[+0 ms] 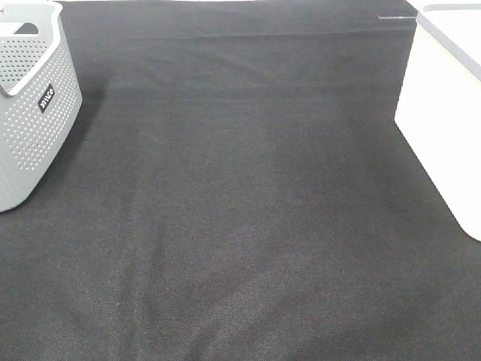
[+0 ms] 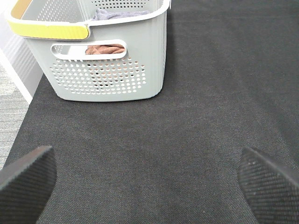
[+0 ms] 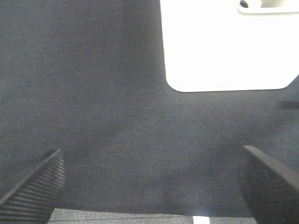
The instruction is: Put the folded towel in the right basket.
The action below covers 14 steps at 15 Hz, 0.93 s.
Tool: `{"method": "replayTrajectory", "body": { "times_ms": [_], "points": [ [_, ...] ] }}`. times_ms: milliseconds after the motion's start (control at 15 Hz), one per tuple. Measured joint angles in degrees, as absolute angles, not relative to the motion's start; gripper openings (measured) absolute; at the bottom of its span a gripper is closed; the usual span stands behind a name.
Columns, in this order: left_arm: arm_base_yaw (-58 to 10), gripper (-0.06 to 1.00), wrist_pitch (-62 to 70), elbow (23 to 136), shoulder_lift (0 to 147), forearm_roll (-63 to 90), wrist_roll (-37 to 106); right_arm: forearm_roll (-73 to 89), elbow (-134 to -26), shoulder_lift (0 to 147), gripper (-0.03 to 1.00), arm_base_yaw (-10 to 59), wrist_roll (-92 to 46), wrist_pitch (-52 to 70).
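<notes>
A white basket (image 1: 447, 120) stands at the right edge of the dark table cloth; it also shows in the right wrist view (image 3: 224, 46). A grey perforated basket (image 1: 30, 105) stands at the left; the left wrist view shows it (image 2: 112, 60) holding a brownish towel (image 2: 105, 48) behind its handle slot and a grey towel (image 2: 117, 14) at its rim. My left gripper (image 2: 149, 179) is open and empty over the cloth, short of the grey basket. My right gripper (image 3: 149, 186) is open and empty over the cloth, short of the white basket. Neither gripper shows in the exterior view.
A black cloth (image 1: 240, 226) covers the table between the two baskets. The grey basket has a yellow handle (image 2: 51, 30). The table's edge and grey floor (image 2: 11, 107) show beside the grey basket in the left wrist view.
</notes>
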<state>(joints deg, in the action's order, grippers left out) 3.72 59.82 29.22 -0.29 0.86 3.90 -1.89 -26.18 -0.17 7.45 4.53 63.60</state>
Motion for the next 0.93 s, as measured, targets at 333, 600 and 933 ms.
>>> {"method": "replayTrajectory", "body": {
  "times_ms": [333, 600, 933],
  "points": [
    [3.7, 0.99, 59.8, 29.2, -0.3, 0.9, 3.9, -4.4, -26.2, -0.2, 0.96, 7.4, 4.5, 63.5],
    [3.7, 0.99, 59.8, 29.2, -0.3, 0.9, 3.9, -4.6, -26.2, -0.2, 0.96, 7.4, 4.5, 63.5],
    [3.7, 0.99, 59.8, 29.2, -0.3, 0.9, 3.9, -3.8, -26.2, -0.2, 0.96, 7.4, 4.5, 63.5]
  ]
}}
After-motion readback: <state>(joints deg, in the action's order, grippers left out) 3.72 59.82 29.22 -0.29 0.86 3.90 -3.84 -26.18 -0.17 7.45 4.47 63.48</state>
